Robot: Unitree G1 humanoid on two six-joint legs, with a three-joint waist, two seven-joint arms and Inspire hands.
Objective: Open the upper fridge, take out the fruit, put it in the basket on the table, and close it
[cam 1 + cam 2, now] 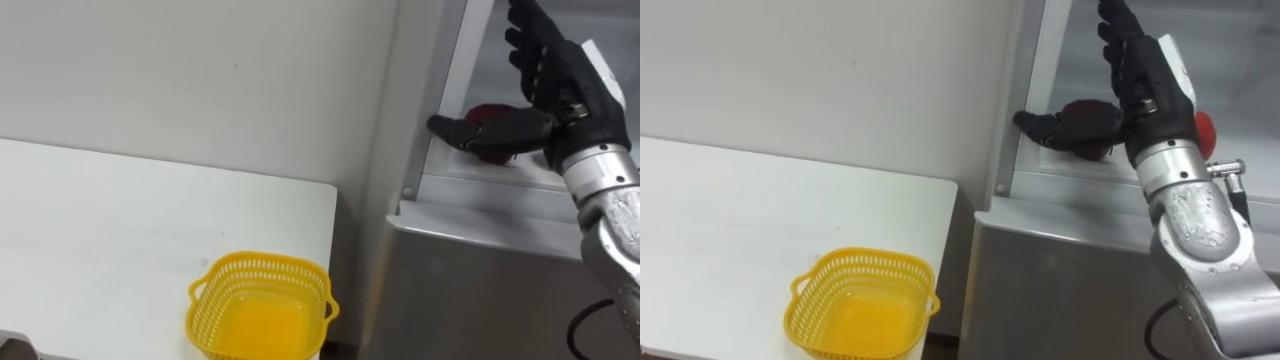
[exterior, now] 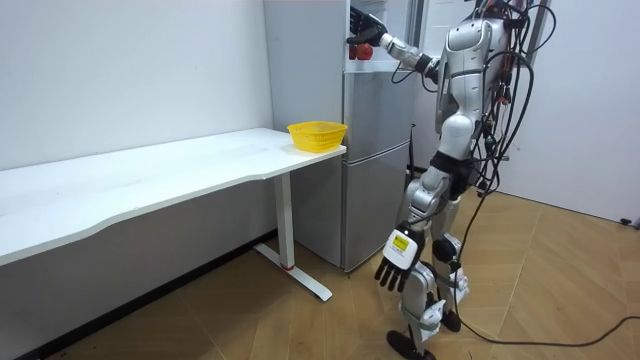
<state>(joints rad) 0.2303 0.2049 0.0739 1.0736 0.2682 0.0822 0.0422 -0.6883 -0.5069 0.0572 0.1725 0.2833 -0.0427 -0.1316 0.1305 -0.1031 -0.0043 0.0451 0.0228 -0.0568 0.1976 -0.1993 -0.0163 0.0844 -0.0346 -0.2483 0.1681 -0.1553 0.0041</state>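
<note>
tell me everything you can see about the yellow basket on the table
The yellow basket looks like plastic. It is squarish with rounded corners, its walls are a fine lattice and its floor looks solid. A flared rim widens into a small handle at two opposite sides. It stands upright and empty on the white table, near the table's corner closest to the grey fridge. Only the table touches it.

— How is the light?
— Bright and even, falling from above. The flat white table top at left nearly washes out.
— Shadows?
— Soft shade under that table in the room view.
— Glare?
— The yellow plastic mesh basket glows inside at bottom centre, and the silver metal fridge door has a dull sheen.
</note>
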